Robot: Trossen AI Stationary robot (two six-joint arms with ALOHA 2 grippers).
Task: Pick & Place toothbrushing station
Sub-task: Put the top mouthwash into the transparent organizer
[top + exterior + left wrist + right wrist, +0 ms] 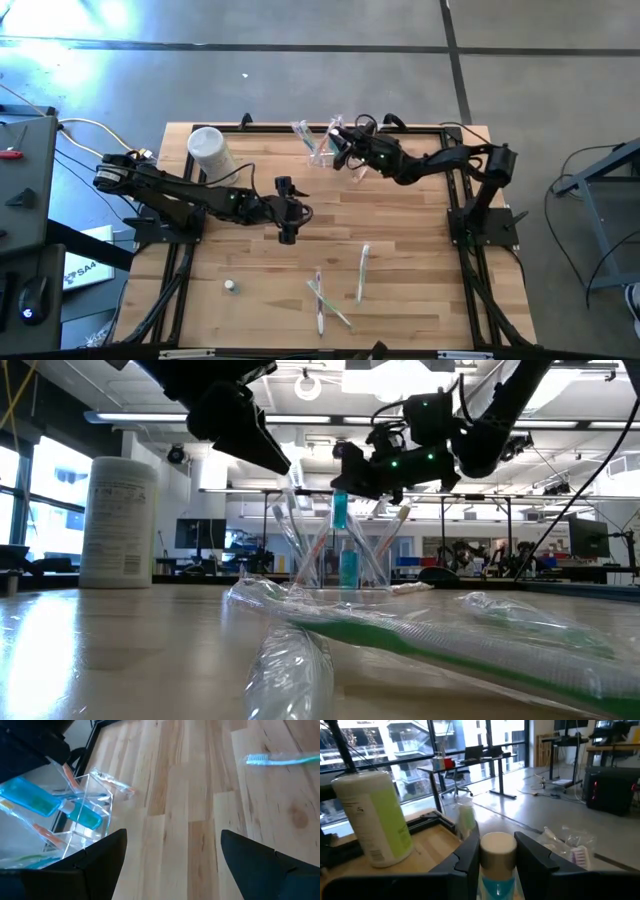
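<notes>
The toothbrushing station (318, 148) is a clear plastic holder (325, 565) standing near the table's far edge, with toothbrushes and a blue tube (340, 510) upright in it. My right gripper (340, 150) reaches in from the right at another blue tube's top (497, 845) and is shut on it. My left gripper (293, 211) hovers open over the table's middle, short of the holder (95, 800), with nothing between its fingers (172, 865). My right gripper pinches this other blue tube's white cap (497, 851) between its two fingers, one on each side. The fingers come in about level from the table's right. The tube hangs upright, its lower end above the blue tube in the clear holder.
A white canister (210, 150) stands at the far left of the table, left of the holder. Several wrapped toothbrushes (362, 272) lie on the near half; one (450, 645) is close to the low camera. A small white object (231, 286) lies near the front left.
</notes>
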